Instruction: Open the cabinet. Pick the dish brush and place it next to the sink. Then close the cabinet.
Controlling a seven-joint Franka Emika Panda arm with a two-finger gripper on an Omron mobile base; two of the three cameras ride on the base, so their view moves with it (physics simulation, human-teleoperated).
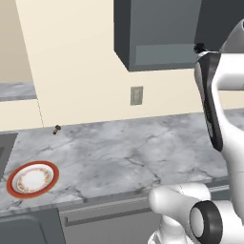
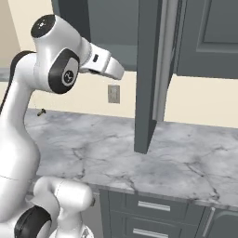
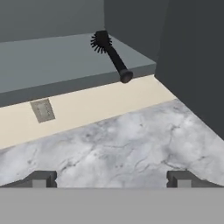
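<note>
The cabinet (image 2: 116, 28) hangs above the counter with its door (image 2: 148, 74) swung out, seen edge-on in the right base view. In the hand view the black dish brush (image 3: 112, 55) lies on the cabinet's bottom shelf (image 3: 52, 61). Its bushy head points inward and its handle end sits at the shelf's front edge. My gripper (image 3: 111, 180) is open and empty. It is about level with the shelf, short of it and apart from the brush, and looks toward it. A sliver of the sink (image 1: 5, 147) shows at the far left of the counter.
A red-rimmed plate (image 1: 32, 179) sits near the counter's front edge beside the sink. A tiny brown knob (image 1: 56, 128) lies by the wall. A wall outlet (image 2: 113, 94) is below the cabinet. The open door (image 3: 197, 61) stands close on the gripper's right. Drawers (image 2: 153, 207) sit below the marble counter (image 1: 133, 152).
</note>
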